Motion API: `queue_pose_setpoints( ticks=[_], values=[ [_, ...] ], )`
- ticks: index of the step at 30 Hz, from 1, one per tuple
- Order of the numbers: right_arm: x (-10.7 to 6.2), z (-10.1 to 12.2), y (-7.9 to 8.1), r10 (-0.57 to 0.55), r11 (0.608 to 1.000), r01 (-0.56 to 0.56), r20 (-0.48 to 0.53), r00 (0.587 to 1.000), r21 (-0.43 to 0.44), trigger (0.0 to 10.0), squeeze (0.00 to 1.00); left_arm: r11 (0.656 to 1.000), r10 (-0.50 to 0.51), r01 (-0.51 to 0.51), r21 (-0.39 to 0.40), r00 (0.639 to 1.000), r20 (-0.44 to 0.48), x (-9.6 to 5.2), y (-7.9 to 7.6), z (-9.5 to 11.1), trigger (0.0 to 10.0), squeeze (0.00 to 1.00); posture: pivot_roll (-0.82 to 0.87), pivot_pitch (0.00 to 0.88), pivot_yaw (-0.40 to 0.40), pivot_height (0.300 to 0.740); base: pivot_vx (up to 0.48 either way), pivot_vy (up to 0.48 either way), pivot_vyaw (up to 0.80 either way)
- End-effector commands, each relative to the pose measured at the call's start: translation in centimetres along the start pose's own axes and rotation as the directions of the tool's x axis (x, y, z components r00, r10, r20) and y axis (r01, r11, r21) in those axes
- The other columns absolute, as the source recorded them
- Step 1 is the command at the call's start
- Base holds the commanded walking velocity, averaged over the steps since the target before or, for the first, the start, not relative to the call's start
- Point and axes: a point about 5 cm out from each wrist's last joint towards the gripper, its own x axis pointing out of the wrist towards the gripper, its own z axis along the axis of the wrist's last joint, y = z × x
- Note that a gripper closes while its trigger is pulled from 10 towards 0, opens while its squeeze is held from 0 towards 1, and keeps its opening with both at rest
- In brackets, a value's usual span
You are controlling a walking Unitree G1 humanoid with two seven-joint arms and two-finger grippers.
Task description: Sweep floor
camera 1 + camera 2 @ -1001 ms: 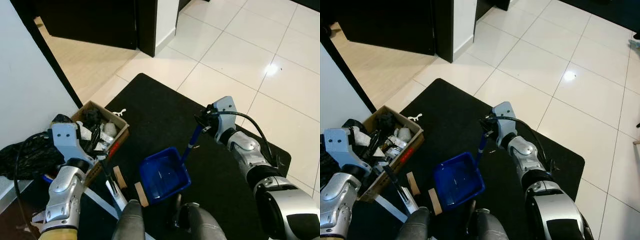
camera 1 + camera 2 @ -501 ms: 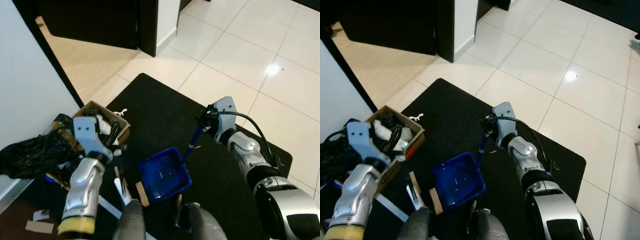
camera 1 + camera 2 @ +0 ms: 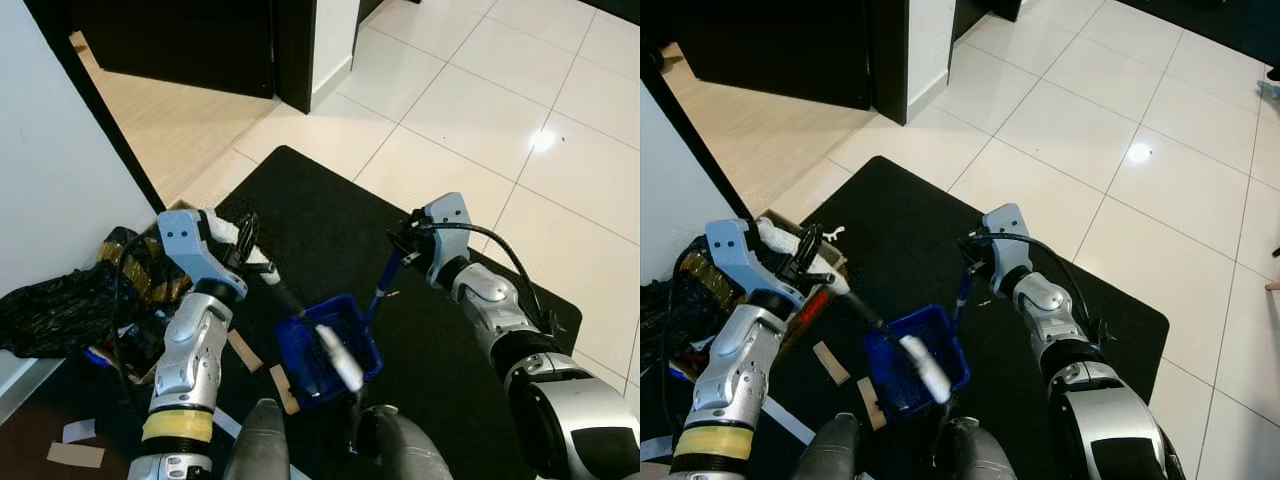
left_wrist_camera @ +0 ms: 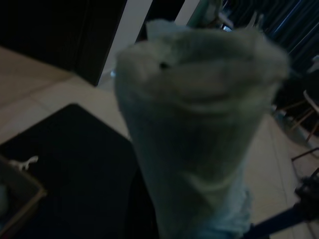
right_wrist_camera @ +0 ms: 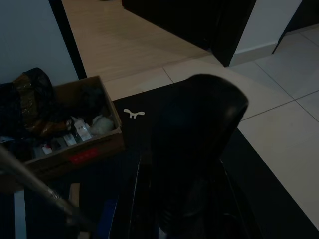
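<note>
Left pincer (image 3: 243,240) has swung its broom (image 3: 335,358), seemingly, over the dustpan (image 3: 330,345).

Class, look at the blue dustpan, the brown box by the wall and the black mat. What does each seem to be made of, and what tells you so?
Blue dustpan: probably plastic, smooth with faint sheen.
Brown box: cardboard by its matte tan walls and thin folded edges.
Black mat: likely fabric or rubber; flat, dull, no reflection, unlike the glossy tiles beside it.
</note>
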Motion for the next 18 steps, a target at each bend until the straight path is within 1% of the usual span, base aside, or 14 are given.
queue_pose_setpoints(
  ticks=[1, 3, 4, 5, 6, 8, 9, 10, 13, 15, 16, 18],
  values=[
    [-0.3, -0.7, -0.2, -0.005, 1.0, 0.005, -0.031, 0.999, 0.005, 10.0, 0.0, 1.0, -0.008, 0.008, 0.027, 1.0, 0.011, -0.4, 0.5, 0.9, 10.0, 0.0, 0.36, 0.229, -0.117, 0.74, 0.0, 0.0, 0.0],
    [-0.4, -0.7, -0.2, -0.006, 1.0, 0.006, -0.032, 0.999, 0.005, 10.0, 0.0, 0.997, -0.015, 0.013, 0.077, 1.0, 0.023, -0.7, 1.1, 2.0, 10.0, 0.0, 0.36, 0.229, -0.117, 0.74, 0.0, 0.0, 0.0],
    [-0.4, -0.7, -0.2, -0.006, 1.0, 0.006, -0.032, 0.999, 0.005, 10.0, 0.0, 0.997, -0.015, 0.013, 0.077, 1.0, 0.023, -0.7, 1.1, 2.0, 10.0, 0.0, 0.36, 0.229, -0.117, 0.74, 0.0, 0.0, 0.0],
    [-0.4, -0.8, -0.2, -0.006, 1.0, 0.006, -0.033, 0.999, 0.005, 10.0, 0.0, 0.99, -0.016, 0.011, 0.14, 0.999, 0.036, -1.3, 2.3, 3.5, 10.0, 0.0, 0.36, 0.23, -0.114, 0.74, 0.0, 0.0, 0.0],
    [-0.4, -0.8, -0.2, -0.006, 1.0, 0.006, -0.033, 0.999, 0.005, 10.0, 0.0, 0.981, -0.029, 0.022, 0.191, 0.999, 0.033, -1.6, 2.9, 4.4, 10.0, 0.0, 0.37, 0.232, -0.114, 0.74, 0.0, 0.0, 0.0],
    [-0.4, -0.8, -0.1, -0.005, 1.0, 0.005, -0.034, 0.999, 0.006, 10.0, 0.0, 0.964, -0.053, 0.047, 0.261, 0.999, 0.015, -2.2, 3.5, 5.4, 10.0, 0.0, 0.37, 0.235, -0.114, 0.74, 0.0, 0.0, 0.0],
    [-0.4, -0.8, -0.1, -0.005, 1.0, 0.005, -0.034, 0.999, 0.006, 10.0, 0.0, 0.964, -0.053, 0.047, 0.261, 0.999, 0.015, -2.2, 3.5, 5.4, 10.0, 0.0, 0.37, 0.235, -0.114, 0.74, 0.0, 0.0, 0.0],
    [-0.4, -0.8, -0.1, -0.004, 1.0, 0.004, -0.034, 0.999, 0.006, 10.0, 0.0, 0.954, -0.066, 0.063, 0.293, 0.998, 0.0, -2.5, 3.7, 5.8, 10.0, 0.0, 0.37, 0.235, -0.114, 0.74, 0.0, 0.0, 0.0],
    [-0.4, -0.8, 0.0, -0.002, 1.0, 0.003, -0.034, 0.999, 0.007, 10.0, 0.0, 0.927, -0.106, 0.114, 0.358, 0.993, -0.043, -3.1, 4.0, 6.5, 10.0, 0.0, 0.37, 0.239, -0.114, 0.74, 0.0, 0.0, 0.0],
    [-0.4, -0.8, 0.0, -0.002, 1.0, 0.002, -0.035, 0.999, 0.007, 10.0, 0.0, 0.914, -0.123, 0.139, 0.382, 0.99, -0.066, -3.3, 4.1, 6.7, 10.0, 0.0, 0.37, 0.241, -0.115, 0.74, 0.0, 0.0, 0.0],
    [-0.4, -0.8, 0.0, -0.002, 1.0, 0.002, -0.035, 0.999, 0.007, 10.0, 0.0, 0.914, -0.123, 0.139, 0.382, 0.99, -0.066, -3.3, 4.1, 6.7, 10.0, 0.0, 0.37, 0.241, -0.115, 0.74, 0.0, 0.0, 0.0],
    [-0.4, -0.8, -0.1, -0.001, 1.0, 0.001, -0.035, 0.999, 0.006, 10.0, 0.0, 0.89, -0.134, 0.167, 0.424, 0.985, -0.107, -3.4, 4.1, 5.5, 10.0, 0.0, 0.37, 0.242, -0.117, 0.74, 0.0, 0.0, 0.0]
  ],
)
